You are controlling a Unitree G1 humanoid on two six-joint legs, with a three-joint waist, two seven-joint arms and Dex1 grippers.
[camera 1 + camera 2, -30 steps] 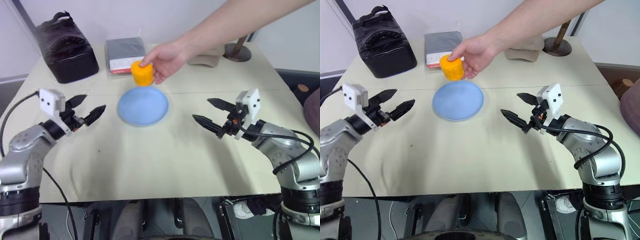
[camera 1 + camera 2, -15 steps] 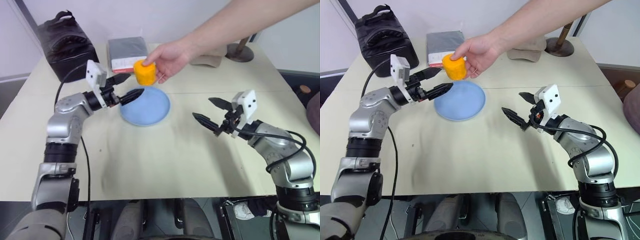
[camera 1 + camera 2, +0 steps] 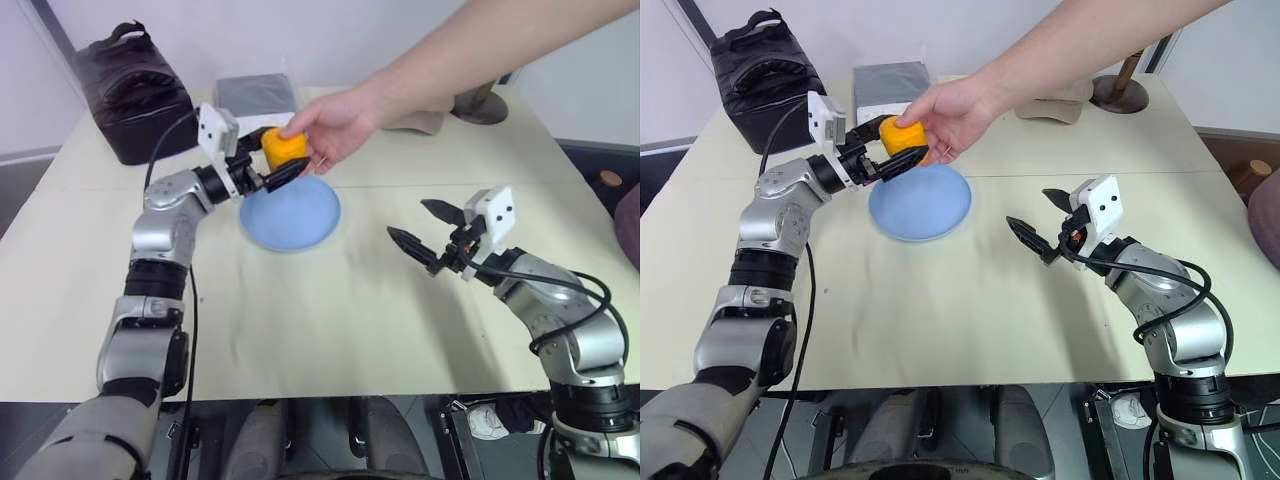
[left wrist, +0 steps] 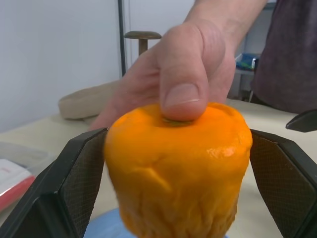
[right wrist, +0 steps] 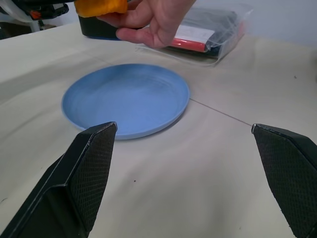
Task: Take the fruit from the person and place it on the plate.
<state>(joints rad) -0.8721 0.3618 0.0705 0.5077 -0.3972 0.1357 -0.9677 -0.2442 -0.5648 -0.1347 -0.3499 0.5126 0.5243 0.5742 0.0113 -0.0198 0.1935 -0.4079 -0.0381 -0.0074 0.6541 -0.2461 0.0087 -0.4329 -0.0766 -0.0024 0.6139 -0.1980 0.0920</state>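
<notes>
Person's hand (image 3: 335, 125) dangles the fruit (image 3: 282, 148) over the plate (image 3: 290, 212) so the left end effector (image 3: 268, 172), wide open, straddles it ungripped; right end effector (image 3: 422, 233) idles open.

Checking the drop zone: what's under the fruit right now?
The fruit hangs in the person's hand, between the open fingers of the left gripper. Below it lies the far edge of the blue plate; the rim directly beneath is covered by the gripper.
</notes>
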